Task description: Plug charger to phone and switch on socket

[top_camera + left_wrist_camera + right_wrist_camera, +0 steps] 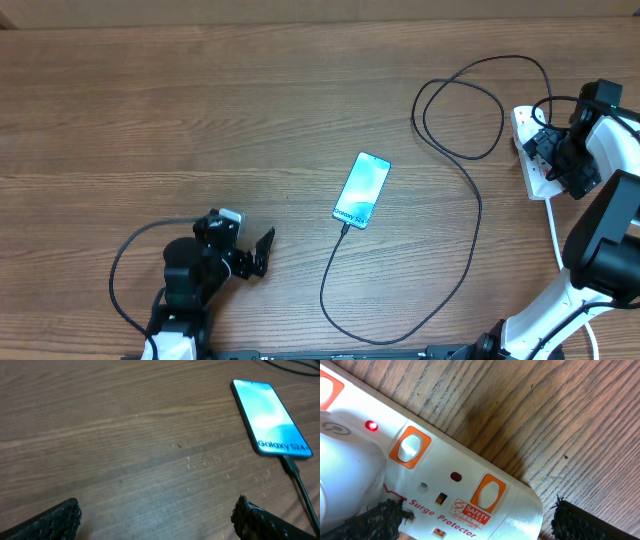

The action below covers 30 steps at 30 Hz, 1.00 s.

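Note:
The phone (361, 190) lies screen-up and lit at the table's middle, also seen in the left wrist view as the phone (270, 417) at upper right. The charger's black cable (478, 215) runs from the phone's near end in a long loop to the white socket (527, 127) at the right edge. Its connector tip (289, 464) sits in the phone's port. My left gripper (255, 255) stands open and empty, left of the phone. My right gripper (545, 152) hovers open over the socket (470, 485), where a small red light (370, 425) glows beside an orange-framed switch (410, 447).
A second orange-framed switch (488, 493) sits near the socket's rounded end. A white rounded body (345, 475) rests on the strip at the left of the right wrist view. The socket's white cord (553, 235) trails toward the table's near edge.

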{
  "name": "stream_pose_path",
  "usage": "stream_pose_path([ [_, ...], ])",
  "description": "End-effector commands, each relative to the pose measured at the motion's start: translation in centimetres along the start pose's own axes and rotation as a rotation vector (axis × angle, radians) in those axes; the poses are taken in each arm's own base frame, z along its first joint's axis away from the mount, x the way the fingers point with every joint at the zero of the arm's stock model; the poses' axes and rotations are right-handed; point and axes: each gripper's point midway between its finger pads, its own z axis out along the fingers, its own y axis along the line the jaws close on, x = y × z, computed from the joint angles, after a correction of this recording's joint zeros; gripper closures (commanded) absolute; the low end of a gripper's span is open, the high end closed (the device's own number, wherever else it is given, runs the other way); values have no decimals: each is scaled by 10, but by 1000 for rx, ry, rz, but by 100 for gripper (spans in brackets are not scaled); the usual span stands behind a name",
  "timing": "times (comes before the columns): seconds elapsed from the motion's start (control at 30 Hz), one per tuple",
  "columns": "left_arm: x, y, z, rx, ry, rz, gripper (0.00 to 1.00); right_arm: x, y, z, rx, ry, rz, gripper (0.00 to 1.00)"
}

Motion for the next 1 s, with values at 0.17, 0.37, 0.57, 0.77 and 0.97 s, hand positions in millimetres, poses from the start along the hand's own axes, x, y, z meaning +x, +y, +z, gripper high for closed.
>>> stream_pose_path([
  [0.17,-3,2,-13,-31,-34,-1,0,18,29,26,-45,42,-44,0],
  [0.37,3,5,-26,-77,-18,4,0,18,29,26,-45,42,-44,0],
  [0.57,-34,3,-42,-96,-189,59,0,18,29,26,-44,42,-44,0],
  [0.77,-67,-3,-61,-103,-353,108,0,18,29,26,-45,42,-44,0],
  [0.97,-87,-9,-77,-93,-465,113,0,18,29,26,-44,42,-44,0],
])
